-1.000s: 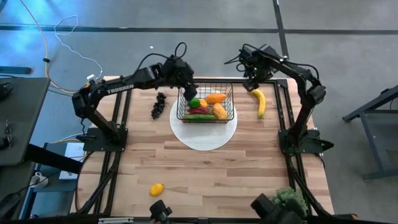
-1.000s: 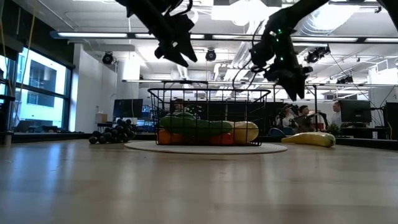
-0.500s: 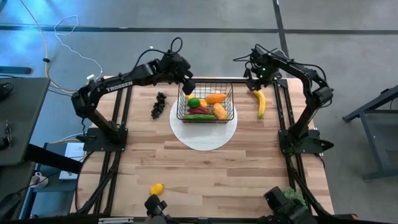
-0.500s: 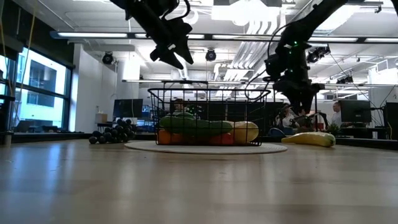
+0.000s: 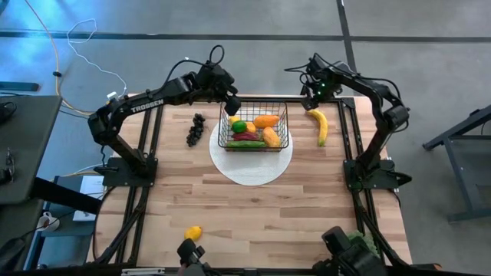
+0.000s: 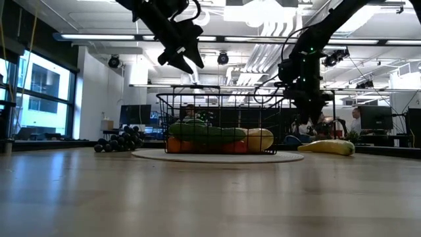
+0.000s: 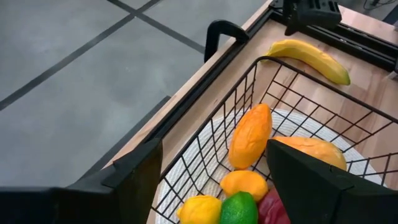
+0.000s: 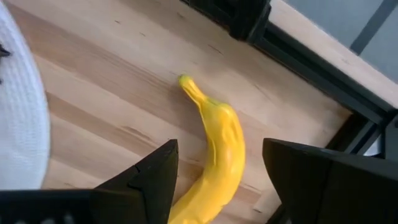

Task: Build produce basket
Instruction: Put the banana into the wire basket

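Note:
The black wire basket (image 5: 253, 126) stands on a white round disc (image 5: 252, 167) and holds green, orange, red and yellow pieces (image 7: 250, 138). A yellow banana (image 5: 320, 125) lies on the table to the basket's right. Dark grapes (image 5: 196, 130) lie to its left, and a lemon (image 5: 193, 232) lies near the near edge. My left gripper (image 5: 232, 106) hangs open and empty above the basket's far left corner (image 7: 214, 180). My right gripper (image 5: 311, 100) is open above the banana's far end (image 8: 221, 149), one finger on either side, and it hovers clear of it in the low view (image 6: 308, 108).
A bushy green plant (image 5: 359, 244) sits at the near right corner. Dark frame rails (image 5: 343, 130) run along the table's left and right sides, one just right of the banana. Bare wood spreads across the table's near half. People sit in the room behind (image 6: 319, 122).
My right gripper has swung a little toward the table's right and come down over the banana's far end, staying open. My left gripper has drawn back slightly from above the basket toward the far left. Nothing on the table has moved.

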You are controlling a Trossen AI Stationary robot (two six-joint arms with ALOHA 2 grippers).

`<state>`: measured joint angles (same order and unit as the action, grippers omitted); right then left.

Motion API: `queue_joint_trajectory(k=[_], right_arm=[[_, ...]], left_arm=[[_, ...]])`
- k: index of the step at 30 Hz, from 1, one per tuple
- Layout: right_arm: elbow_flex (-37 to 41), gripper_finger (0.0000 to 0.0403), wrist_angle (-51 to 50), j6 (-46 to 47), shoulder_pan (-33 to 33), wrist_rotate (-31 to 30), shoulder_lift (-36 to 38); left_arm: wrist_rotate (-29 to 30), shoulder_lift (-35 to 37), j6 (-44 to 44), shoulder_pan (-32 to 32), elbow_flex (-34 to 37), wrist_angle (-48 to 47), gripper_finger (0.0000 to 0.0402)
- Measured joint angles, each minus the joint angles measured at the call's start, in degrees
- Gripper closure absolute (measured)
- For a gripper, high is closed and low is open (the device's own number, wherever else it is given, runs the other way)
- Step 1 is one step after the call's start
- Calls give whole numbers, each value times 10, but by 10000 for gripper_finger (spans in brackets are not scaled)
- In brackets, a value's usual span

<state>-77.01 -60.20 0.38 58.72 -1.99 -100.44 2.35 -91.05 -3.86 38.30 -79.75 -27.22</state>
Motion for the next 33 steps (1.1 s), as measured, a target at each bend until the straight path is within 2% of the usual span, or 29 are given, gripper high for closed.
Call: queue_joint_trajectory(k=[8,22,33], right_arm=[[0,179,-11,22,0,-8,-26],[0,178,-18,66,-6,-20,-27],[-73,178,-159,182,-30,-14,-27]], left_arm=[[0,0,17,0,0,0,126],[0,0,25,0,0,0,126],[0,0,30,0,0,0,126]])
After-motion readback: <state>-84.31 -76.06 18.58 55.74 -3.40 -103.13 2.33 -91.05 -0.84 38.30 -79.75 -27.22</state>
